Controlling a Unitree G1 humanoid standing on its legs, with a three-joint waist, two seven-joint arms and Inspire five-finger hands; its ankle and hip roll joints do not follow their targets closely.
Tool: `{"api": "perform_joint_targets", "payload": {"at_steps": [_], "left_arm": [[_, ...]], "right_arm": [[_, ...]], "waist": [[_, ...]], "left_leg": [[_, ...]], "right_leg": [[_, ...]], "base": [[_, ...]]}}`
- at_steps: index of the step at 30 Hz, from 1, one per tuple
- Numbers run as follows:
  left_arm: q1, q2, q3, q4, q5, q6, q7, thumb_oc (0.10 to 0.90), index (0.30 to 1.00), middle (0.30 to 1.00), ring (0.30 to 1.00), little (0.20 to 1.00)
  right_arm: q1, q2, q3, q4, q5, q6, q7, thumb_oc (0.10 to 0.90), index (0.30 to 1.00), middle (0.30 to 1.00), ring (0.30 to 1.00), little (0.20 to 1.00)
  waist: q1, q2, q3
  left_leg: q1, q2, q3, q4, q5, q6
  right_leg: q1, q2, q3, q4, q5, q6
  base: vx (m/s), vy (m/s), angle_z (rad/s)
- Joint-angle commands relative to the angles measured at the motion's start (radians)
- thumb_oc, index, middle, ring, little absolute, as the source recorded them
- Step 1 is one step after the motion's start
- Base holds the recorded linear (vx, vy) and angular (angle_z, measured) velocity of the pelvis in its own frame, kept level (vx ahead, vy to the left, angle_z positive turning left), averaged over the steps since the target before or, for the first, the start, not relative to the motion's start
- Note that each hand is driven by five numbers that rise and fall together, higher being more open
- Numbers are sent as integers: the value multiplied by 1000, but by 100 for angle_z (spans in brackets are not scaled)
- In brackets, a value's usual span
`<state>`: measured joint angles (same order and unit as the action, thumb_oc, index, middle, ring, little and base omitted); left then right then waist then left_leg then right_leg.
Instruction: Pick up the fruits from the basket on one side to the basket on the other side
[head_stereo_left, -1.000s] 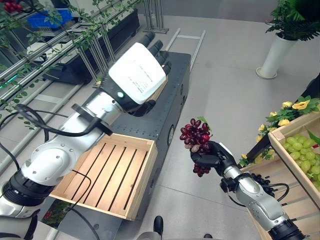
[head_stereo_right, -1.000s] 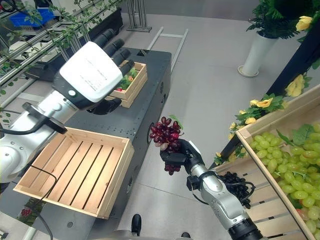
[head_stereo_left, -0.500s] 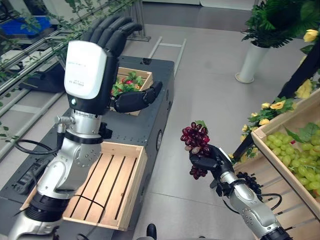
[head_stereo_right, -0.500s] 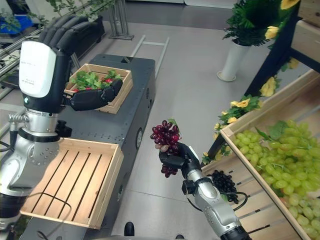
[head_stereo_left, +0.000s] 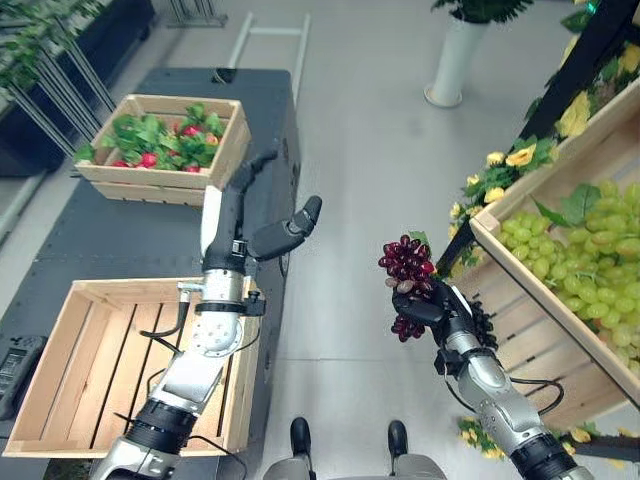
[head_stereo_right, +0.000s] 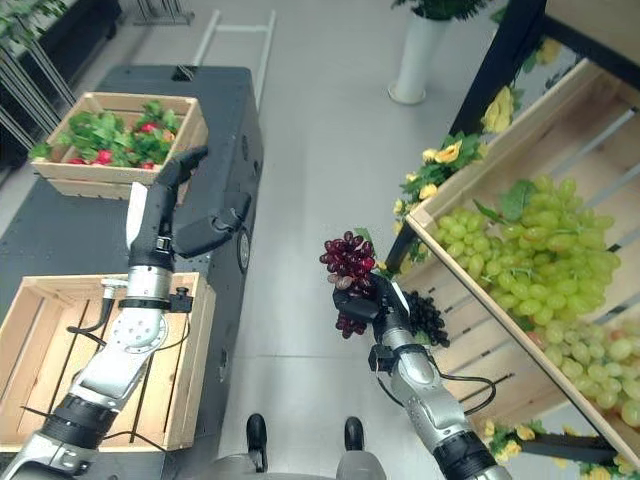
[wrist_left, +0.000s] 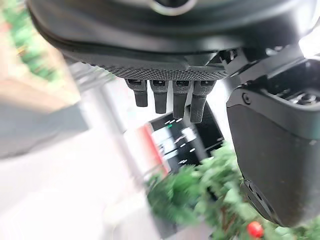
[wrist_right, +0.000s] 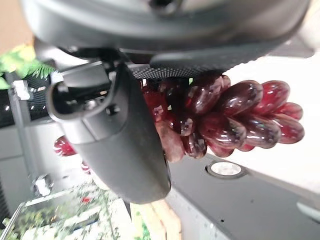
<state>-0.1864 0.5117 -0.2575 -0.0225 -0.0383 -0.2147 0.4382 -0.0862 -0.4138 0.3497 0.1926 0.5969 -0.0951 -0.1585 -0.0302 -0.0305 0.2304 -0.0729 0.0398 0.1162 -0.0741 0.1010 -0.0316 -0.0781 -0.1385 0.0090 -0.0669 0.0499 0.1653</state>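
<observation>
Gripping a glossy, round-berried red grape bunch (head_stereo_left: 404, 266), your right robot hand (head_stereo_left: 432, 308) holds it upright, long axis vertical. Your left robot hand (head_stereo_left: 240, 208) hovers with fingers straight and released above the dark table (head_stereo_left: 140, 225).

We note glossy, smooth red grapes (head_stereo_left: 405, 266). Both crates (head_stereo_left: 60, 370) are pale, matt slatted wood. The table (head_stereo_left: 120, 225) is dark and matt.

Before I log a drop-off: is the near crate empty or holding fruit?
Empty: the near crate shows bare slats; the red grapes are in the right hand.
</observation>
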Motion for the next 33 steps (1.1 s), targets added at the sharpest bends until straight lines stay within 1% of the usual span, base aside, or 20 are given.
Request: {"api": "perform_joint_targets", "payload": {"at_steps": [1, 2, 4, 6, 7, 8, 9, 10, 11, 12, 15, 17, 19, 20, 21, 22, 24, 28, 30, 33], "left_arm": [[-62, -44, 64, -41, -18, -144, 51, 800, 900, 900, 900, 900], [-38, -53, 64, -45, -18, -136, 49, 800, 900, 900, 900, 900], [-13, -59, 61, -44, -43, -130, 30, 800, 900, 900, 900, 900], [22, -62, 57, -35, -68, -154, -5, 800, 900, 900, 900, 900], [23, -61, 58, -35, -68, -154, -7, 800, 900, 900, 900, 900], [26, -61, 64, -32, -96, -156, -31, 800, 900, 900, 900, 900], [27, -62, 67, -29, -102, -158, -54, 800, 900, 900, 900, 900], [26, -60, 67, -25, -86, -163, -67, 800, 900, 900, 900, 900], [21, -55, 66, -19, -88, -166, -83, 800, 900, 900, 900, 900], [23, -47, 74, -12, -115, -158, -101, 800, 900, 900, 900, 900], [19, -40, 81, 14, -121, -160, -84, 800, 900, 900, 900, 900], [19, -43, 73, 15, -128, -155, -83, 800, 900, 900, 900, 900], [21, -45, 67, 16, -128, -160, -86, 800, 900, 900, 900, 900], [18, -52, 59, 17, -125, -165, -78, 800, 900, 900, 900, 900], [10, -56, 48, 17, -128, -166, -72, 800, 900, 900, 900, 900], [0, -60, 35, 26, -128, -170, -55, 800, 900, 900, 900, 900], [-18, -70, 23, 36, -138, -174, -40, 800, 900, 900, 900, 900], [-48, -92, 6, 31, -150, -180, -7, 800, 900, 900, 900, 900], [-61, -100, 6, 31, -169, -201, 2, 800, 900, 900, 900, 900], [-108, -105, -3, 43, -184, -233, 16, 800, 900, 900, 900, 900]], "right_arm": [[-98, -4, -63, -135, 5, -146, 136, 400, 300, 300, 300, 300], [-89, -5, -64, -138, 7, -142, 165, 400, 300, 300, 300, 300], [-70, -6, -70, -155, 20, -135, 192, 400, 300, 300, 300, 300], [-46, -1, -76, -180, 32, -128, 221, 400, 300, 300, 300, 300], [-46, 0, -76, -182, 35, -126, 224, 400, 300, 300, 300, 300], [-49, 3, -78, -192, 57, -118, 241, 400, 300, 300, 300, 300], [-52, 5, -78, -198, 67, -116, 244, 400, 300, 300, 300, 300], [-60, 11, -81, -195, 72, -117, 255, 400, 300, 300, 300, 300], [-73, 14, -84, -193, 79, -112, 263, 400, 300, 300, 300, 300], [-88, 20, -89, -172, 93, -105, 283, 400, 300, 300, 300, 300], [-103, 27, -80, -170, 100, -89, 324, 400, 300, 300, 300, 300], [-106, 32, -67, -173, 105, -90, 325, 400, 300, 300, 300, 300], [-105, 34, -64, -170, 105, -94, 335, 400, 300, 300, 300, 300], [-106, 33, -62, -161, 103, -104, 349, 400, 300, 300, 300, 300], [-110, 39, -55, -153, 95, -109, 358, 400, 300, 300, 300, 300], [-119, 42, -51, -145, 94, -105, 368, 400, 300, 300, 300, 300], [-139, 38, -49, -140, 98, -96, 365, 400, 300, 300, 300, 300], [-157, 49, -59, -137, 93, -92, 355, 400, 300, 300, 300, 300], [-172, 52, -64, -133, 80, -106, 345, 400, 300, 300, 300, 300], [-235, 55, -64, -118, 61, -115, 323, 400, 300, 300, 300, 300]], "waist": [[11, 22, 7], [15, 24, -1], [18, 26, -12], [20, 24, -27], [21, 24, -27], [22, 22, -25], [24, 19, -23], [29, 15, -21], [34, 13, -20], [48, 10, -19], [69, 11, -28], [84, 14, -43], [91, 17, -51], [100, 14, -57], [103, 9, -58], [101, 5, -60], [96, 3, -56], [88, 1, -34], [87, 2, -13], [84, 8, 37]], "left_leg": [[3, -118, -146, 160, -161, 29], [21, -122, -155, 139, -158, 32], [40, -124, -153, 114, -151, 35], [68, -130, -140, 84, -148, 41], [71, -130, -137, 80, -148, 42], [80, -128, -122, 69, -148, 45], [85, -127, -111, 65, -151, 46], [92, -125, -91, 61, -157, 48], [99, -121, -72, 57, -160, 49], [104, -113, -32, 61, -167, 51], [99, -99, 24, 62, -166, 61], [90, -88, 36, 64, -158, 66], [84, -79, 38, 64, -151, 65], [76, -71, 40, 65, -147, 58], [73, -65, 35, 59, -141, 51], [75, -57, 30, 51, -133, 44], [72, -44, 25, 52, -125, 32], [69, -23, 10, 34, -107, 6], [56, -18, 4, 33, -103, -4], [19, -16, -4, 40, -93, -13]], "right_leg": [[20, 106, 24, 40, 2, -83], [32, 104, 31, 31, 2, -81], [44, 95, 34, 22, 7, -72], [37, 51, 39, 6, 45, -33], [34, 46, 39, 5, 51, -28], [12, 18, 35, 0, 81, -5], [-1, 0, 28, -6, 102, 10], [-20, -27, 5, -15, 128, 29], [-32, -40, -20, -7, 139, 39], [-59, -67, -77, 55, 159, 43], [-63, -91, -167, 167, 137, 44], [-48, -96, -199, 218, 92, 33], [-29, -94, -213, 219, 59, 24], [5, -87, -230, 162, 38, 17], [25, -79, -235, 126, 31, 14], [41, -63, -231, 103, 20, 9], [43, -43, -228, 100, 4, 0], [55, -1, -241, 82, -15, -26], [46, 11, -250, 80, -20, -35], [10, 27, -255, 98, -28, -50]], "base": [[172, 362, -73], [140, 306, -73], [86, 234, -68], [63, 298, -28], [0, 213, -5], [-23, 128, -2], [-41, 145, -5], [-49, 92, -13], [-71, 60, -19], [-86, 30, -25], [-93, -13, -60], [-98, -92, -85], [-84, -182, -42], [-109, -280, -22], [-110, -329, -10], [-91, -292, -8], [-89, -196, 1], [-112, -169, -9], [-174, -119, 6], [-223, -58, -4]]}}
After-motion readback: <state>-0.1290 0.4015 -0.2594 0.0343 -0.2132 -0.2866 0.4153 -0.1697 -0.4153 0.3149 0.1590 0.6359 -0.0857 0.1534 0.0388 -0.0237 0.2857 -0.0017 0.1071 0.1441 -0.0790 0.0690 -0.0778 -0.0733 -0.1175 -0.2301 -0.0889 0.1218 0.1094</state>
